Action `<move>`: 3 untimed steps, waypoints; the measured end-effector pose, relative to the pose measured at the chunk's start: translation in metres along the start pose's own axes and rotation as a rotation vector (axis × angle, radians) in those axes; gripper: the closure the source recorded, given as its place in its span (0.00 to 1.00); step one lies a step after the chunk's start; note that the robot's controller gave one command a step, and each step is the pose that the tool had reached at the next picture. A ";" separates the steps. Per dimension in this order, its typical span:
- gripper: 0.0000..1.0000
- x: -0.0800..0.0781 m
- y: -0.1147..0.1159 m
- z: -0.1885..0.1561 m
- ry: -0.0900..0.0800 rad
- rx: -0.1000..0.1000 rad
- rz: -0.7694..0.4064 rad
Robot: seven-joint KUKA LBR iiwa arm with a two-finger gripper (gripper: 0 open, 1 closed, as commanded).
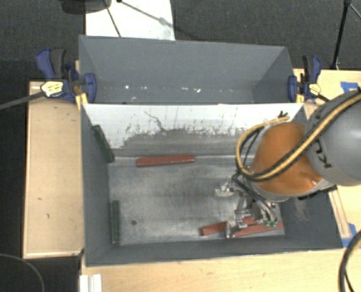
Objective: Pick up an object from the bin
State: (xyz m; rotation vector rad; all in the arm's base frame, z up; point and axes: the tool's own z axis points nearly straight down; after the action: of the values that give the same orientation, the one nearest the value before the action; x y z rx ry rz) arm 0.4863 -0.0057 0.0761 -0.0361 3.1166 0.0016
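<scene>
**Gripper Low Over Reddish-Brown Bar at Near Right of Bin**

Camera view. The gripper (pixel 241 221) was found low in the near right part of the grey metal bin (pixel 168 196), directly over a flat reddish-brown bar (pixel 212 229). The bar lay on the floor close to the near wall, roughly parallel to it. Its left end projected clear of the gripper, and its right portion ran under the wrist hardware. The gripper's tip overlapped the bar towards its middle. Whether the gripper was apart, together or clamped on the bar could not be told, as the mechanism and the wrist above it crowded that spot. Contact with the bar could not be confirmed either.

The arm (pixel 350 145) entered from the right, over the bin's right wall, and its grey link sloped down towards the floor. The orange cover (pixel 284 163) at the wrist sat above the gripper, with yellow and black cables (pixel 248 148) looped round its left side.

A second reddish-brown bar (pixel 165 160) lay along the foot of the far wall, well apart from the gripper. One dark green strip (pixel 101 142) leaned against the left wall. Another dark strip (pixel 115 221) lay on the floor beside the left wall, nearer the camera.
</scene>
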 end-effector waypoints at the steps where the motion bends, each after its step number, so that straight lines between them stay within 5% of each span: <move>1: 1.00 -0.065 -0.009 0.000 0.018 -0.003 -0.310; 2: 0.00 -0.069 -0.008 0.000 -0.002 -0.002 -0.308; 3: 0.00 -0.069 -0.008 0.000 -0.002 -0.003 -0.307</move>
State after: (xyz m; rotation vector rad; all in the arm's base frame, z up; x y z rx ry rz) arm 0.5551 -0.0118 0.0778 -0.5121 3.0726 -0.0004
